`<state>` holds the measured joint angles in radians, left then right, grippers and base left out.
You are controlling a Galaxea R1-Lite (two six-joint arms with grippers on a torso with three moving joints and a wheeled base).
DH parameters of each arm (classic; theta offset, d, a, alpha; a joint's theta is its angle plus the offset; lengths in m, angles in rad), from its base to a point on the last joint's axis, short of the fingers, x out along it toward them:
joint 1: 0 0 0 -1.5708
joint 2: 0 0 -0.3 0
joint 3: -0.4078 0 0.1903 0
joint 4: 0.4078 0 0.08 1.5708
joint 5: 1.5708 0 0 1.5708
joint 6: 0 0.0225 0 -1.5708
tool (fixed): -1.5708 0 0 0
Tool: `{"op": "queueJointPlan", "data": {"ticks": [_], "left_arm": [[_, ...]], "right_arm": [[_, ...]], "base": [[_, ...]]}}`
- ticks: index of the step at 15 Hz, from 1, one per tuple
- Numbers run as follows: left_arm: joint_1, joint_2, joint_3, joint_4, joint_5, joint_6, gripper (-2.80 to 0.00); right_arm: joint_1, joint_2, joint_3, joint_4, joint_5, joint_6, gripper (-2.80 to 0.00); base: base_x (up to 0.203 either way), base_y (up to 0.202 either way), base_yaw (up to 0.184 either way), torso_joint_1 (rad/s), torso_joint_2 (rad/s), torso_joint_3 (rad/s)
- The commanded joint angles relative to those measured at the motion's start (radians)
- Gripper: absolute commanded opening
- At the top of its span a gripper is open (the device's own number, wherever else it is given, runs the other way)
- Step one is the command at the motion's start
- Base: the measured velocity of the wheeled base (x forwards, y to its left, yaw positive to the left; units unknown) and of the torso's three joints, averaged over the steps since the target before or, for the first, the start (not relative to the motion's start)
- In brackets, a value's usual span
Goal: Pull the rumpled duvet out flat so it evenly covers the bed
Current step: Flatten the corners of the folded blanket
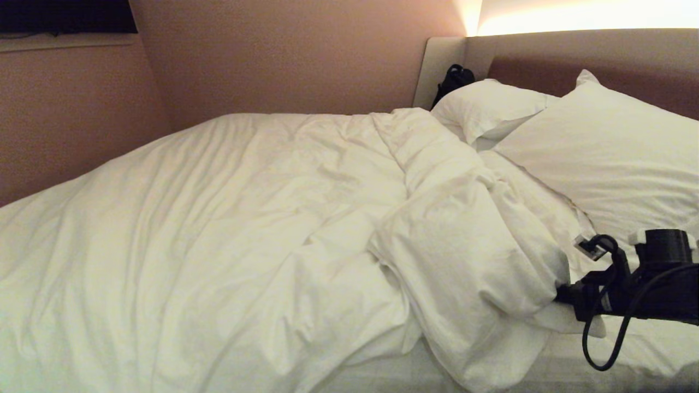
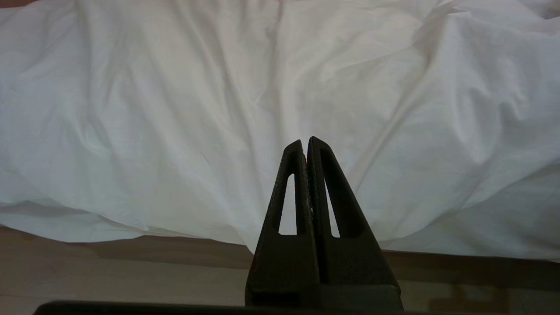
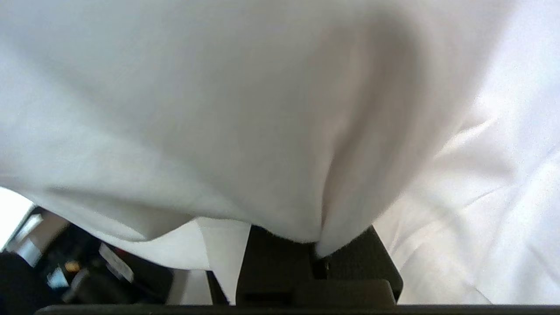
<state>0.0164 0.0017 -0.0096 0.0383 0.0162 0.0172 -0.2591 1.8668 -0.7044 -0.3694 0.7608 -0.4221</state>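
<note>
The thick, creased white quilted duvet lies bunched in a folded-back heap short of the two white rectangular pillows on the low bed. The right gripper is pinched on that heap's near edge, likely to drag it flat. The left gripper, pressed together and empty, hangs beside the duvet's overhang.

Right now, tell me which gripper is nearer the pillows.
Right. The right gripper is shut on the duvet just below the pillows; the left gripper hangs shut by the duvet's overhanging edge.
</note>
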Motion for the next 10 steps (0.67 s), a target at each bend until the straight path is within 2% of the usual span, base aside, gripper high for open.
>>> {"op": "queueJointPlan", "data": {"ticks": [1,5,10], "left_arm": [[0.000,0.000,0.000,0.000,0.001,0.000,-2.80],[0.000,0.000,-0.001,0.000,0.001,0.001,-2.80],[0.000,0.000,0.000,0.000,0.001,0.000,-2.80]], "right_arm": [[0.000,-0.122,0.013,-0.002,0.006,0.107,-2.80],[0.007,-0.391,-0.022,0.087,0.009,0.353,-2.80],[0.066,-0.571,-0.344,0.459,0.011,0.617,-2.80]], "base": [[0.000,0.000,0.000,0.000,0.00,0.000],[0.000,0.000,0.000,0.000,0.00,0.000],[0.000,0.000,0.000,0.000,0.00,0.000]]}}
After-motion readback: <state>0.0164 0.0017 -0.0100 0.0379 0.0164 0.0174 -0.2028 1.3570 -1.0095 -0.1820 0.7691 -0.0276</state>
